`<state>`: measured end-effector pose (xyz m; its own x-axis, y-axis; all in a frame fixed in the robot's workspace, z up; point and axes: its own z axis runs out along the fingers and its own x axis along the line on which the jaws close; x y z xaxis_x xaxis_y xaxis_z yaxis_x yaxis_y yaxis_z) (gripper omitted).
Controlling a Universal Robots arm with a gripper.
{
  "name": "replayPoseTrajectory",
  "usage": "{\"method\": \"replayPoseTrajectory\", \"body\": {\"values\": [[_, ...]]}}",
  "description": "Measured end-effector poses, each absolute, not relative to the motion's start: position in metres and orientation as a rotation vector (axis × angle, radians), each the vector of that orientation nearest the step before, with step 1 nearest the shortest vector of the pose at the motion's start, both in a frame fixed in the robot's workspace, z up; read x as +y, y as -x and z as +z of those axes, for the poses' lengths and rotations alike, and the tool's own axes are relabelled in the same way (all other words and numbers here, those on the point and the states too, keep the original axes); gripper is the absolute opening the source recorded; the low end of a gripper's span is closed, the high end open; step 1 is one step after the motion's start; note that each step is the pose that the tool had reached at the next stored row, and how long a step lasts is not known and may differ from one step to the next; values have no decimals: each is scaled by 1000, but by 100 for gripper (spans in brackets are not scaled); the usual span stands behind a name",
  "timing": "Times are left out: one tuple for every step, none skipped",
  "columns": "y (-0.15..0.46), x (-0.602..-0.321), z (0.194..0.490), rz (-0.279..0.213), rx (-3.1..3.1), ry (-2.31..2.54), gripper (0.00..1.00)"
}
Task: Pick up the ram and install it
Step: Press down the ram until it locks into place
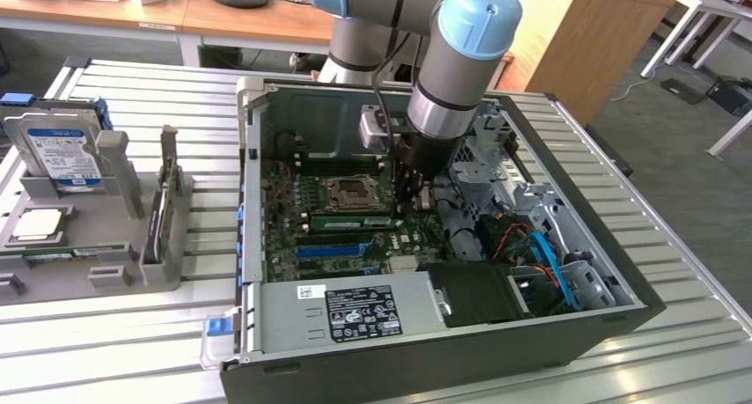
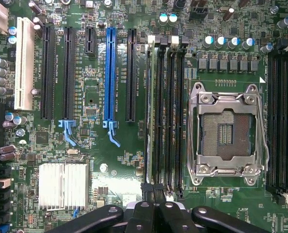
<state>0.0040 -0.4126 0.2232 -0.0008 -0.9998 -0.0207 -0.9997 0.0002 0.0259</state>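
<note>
- Plainly, the gripper (image 2: 153, 206) is closed with nothing between its fingers, above 1 end of the ram (image 2: 152, 116).
- The ram stands edge-up in a slot beside the CPU socket (image 2: 226, 133), at the centre of the exterior view.
- It looks light, stiff and fragile, so it is best held by its bare edges.
- The motherboard (image 2: 90, 97) is crowded and the case (image 1: 611, 312) walls sit close.

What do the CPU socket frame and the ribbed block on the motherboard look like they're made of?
CPU socket frame: likely bare steel, silvery and shiny with stamped edges. Ribbed block: probably aluminium, matte pale silver, thin parallel fins like a heatsink. Motherboard: green laminate.
</note>
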Motion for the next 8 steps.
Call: {"method": "replayPoseTrajectory", "body": {"values": [[-4,-413,224,-52,-2219,-2218,11],[-4,-413,225,-52,-2220,-2218,11],[-4,-413,226,-51,-2219,-2218,11],[-4,-413,228,-51,-2219,-2218,11],[-4,-413,229,-51,-2219,-2218,11],[-4,-413,230,-51,-2219,-2218,11],[-4,-413,232,-51,-2219,-2218,11],[-4,-413,234,-51,-2219,-2218,11]]}}
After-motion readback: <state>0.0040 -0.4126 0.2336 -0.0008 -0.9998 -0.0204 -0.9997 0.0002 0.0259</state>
